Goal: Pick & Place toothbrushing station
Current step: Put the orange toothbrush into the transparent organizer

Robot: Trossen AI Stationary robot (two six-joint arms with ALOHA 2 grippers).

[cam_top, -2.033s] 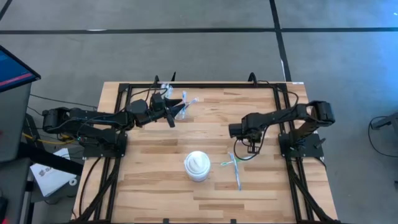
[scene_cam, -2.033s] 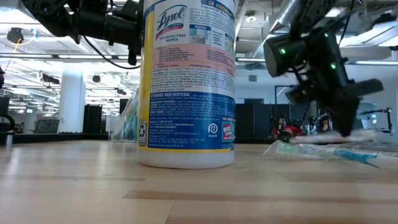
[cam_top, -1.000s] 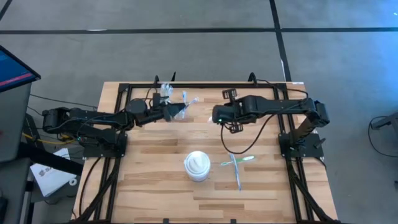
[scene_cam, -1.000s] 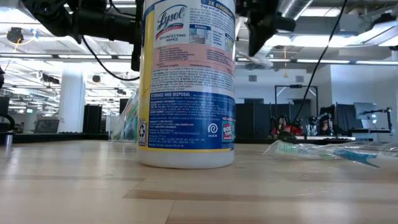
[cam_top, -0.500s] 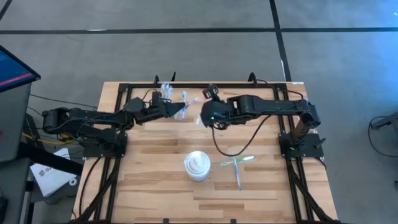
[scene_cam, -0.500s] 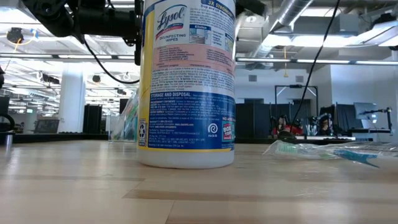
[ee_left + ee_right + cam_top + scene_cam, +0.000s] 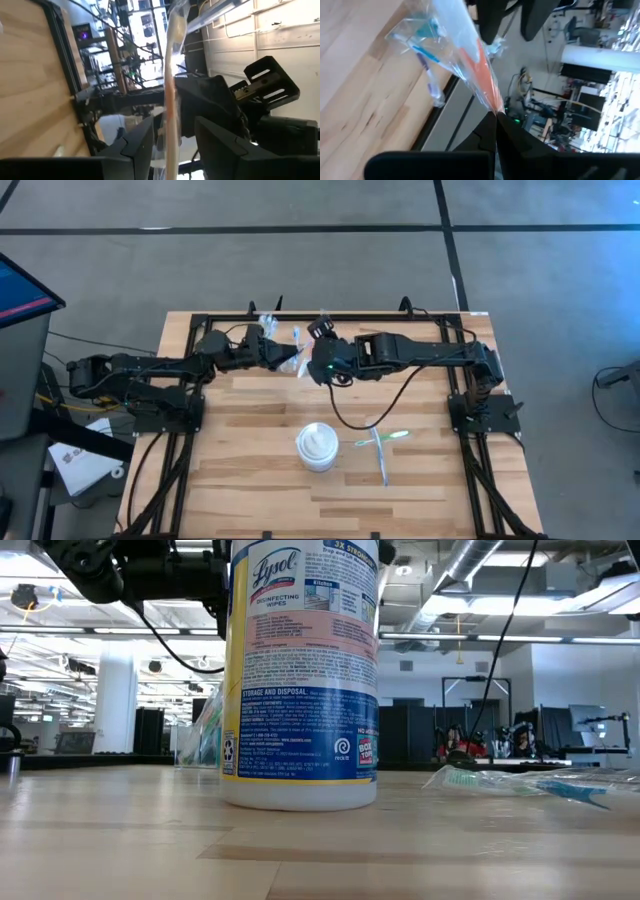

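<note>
My left gripper (image 7: 281,356) is above the table's far middle, part open and empty. Close on its right, my right gripper (image 7: 312,367) is shut on a pink toothbrush in a clear wrapper (image 7: 470,55). In the right wrist view that toothbrush reaches toward my left gripper's open fingers; teal and lilac brushes lie on the table beyond. A clear cup (image 7: 266,323) stands at the far edge. A green and a blue toothbrush (image 7: 380,446) lie crossed on the table at the near right. My left gripper has the wrapped pink toothbrush (image 7: 172,107) between its two parted fingers but does not hold it. My right gripper pinches one end of the wrapped pink toothbrush (image 7: 489,102) between its shut fingertips. The toothbrush runs on in line with the fingers, clear of the table, toward my left gripper.
A white tub of wipes (image 7: 318,446) stands at the near middle and fills the low view (image 7: 300,670). A black frame rail (image 7: 330,317) runs along the table's far edge just behind both grippers. Bare wood lies at the near left (image 7: 230,470).
My right gripper has carried the pink toothbrush toward the table's left and up, to my empty, part-open left gripper, and has rolled about its own line. My left gripper has rolled empty and stayed near its place. Only my right gripper has kept a hold.
</note>
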